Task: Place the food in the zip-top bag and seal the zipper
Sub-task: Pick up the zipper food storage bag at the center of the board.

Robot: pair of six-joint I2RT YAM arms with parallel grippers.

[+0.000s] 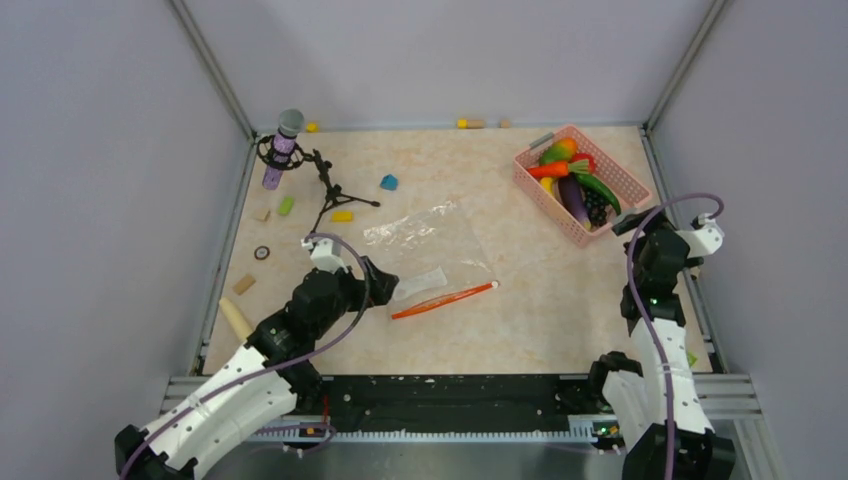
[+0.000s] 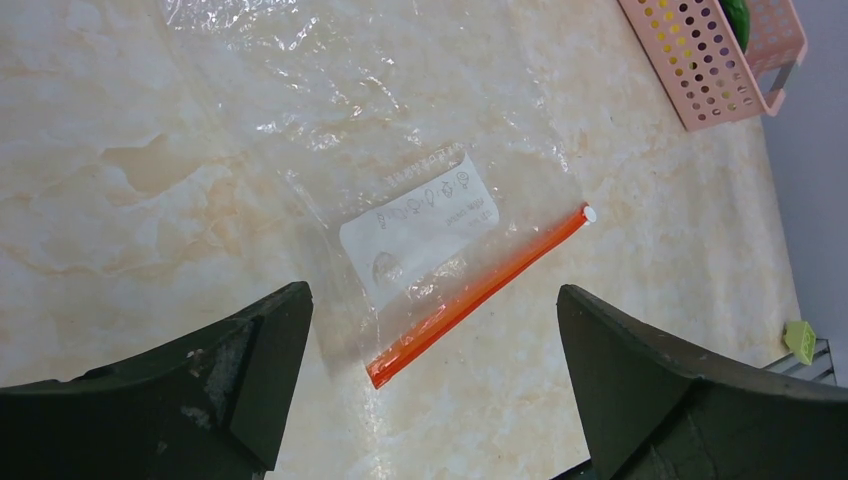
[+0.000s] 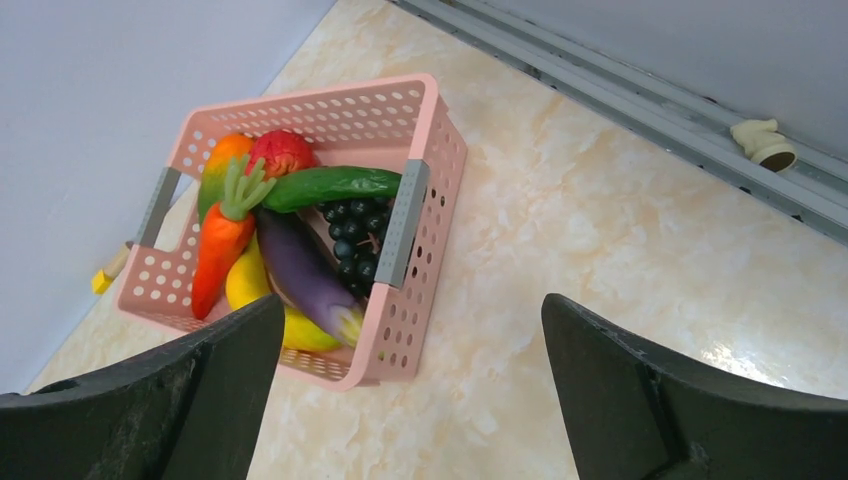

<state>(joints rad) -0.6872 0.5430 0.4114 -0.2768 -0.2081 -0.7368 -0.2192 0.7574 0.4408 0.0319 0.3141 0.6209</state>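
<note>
The clear zip-top bag (image 1: 430, 250) lies flat mid-table, its orange-red zipper (image 1: 444, 300) along the near edge with a white slider tab (image 1: 495, 285) at the right end. In the left wrist view the bag (image 2: 400, 150) and zipper (image 2: 480, 295) lie just ahead of my open, empty left gripper (image 2: 430, 330), which sits at the bag's left near corner (image 1: 385, 282). The food is piled in the pink basket (image 1: 620, 175): carrot (image 3: 220, 245), eggplant (image 3: 300, 270), grapes (image 3: 355, 235), a yellow piece (image 3: 250, 290), a green piece (image 3: 325, 185). My right gripper (image 3: 410, 340) is open, empty, near the basket (image 1: 630, 225).
A microphone on a small tripod (image 1: 285, 145) stands at the back left. Small coloured blocks (image 1: 342, 215) and wooden pieces (image 1: 236, 318) lie along the left side. Grey walls and metal rails enclose the table. A cream peg (image 3: 762, 145) lies on the rail.
</note>
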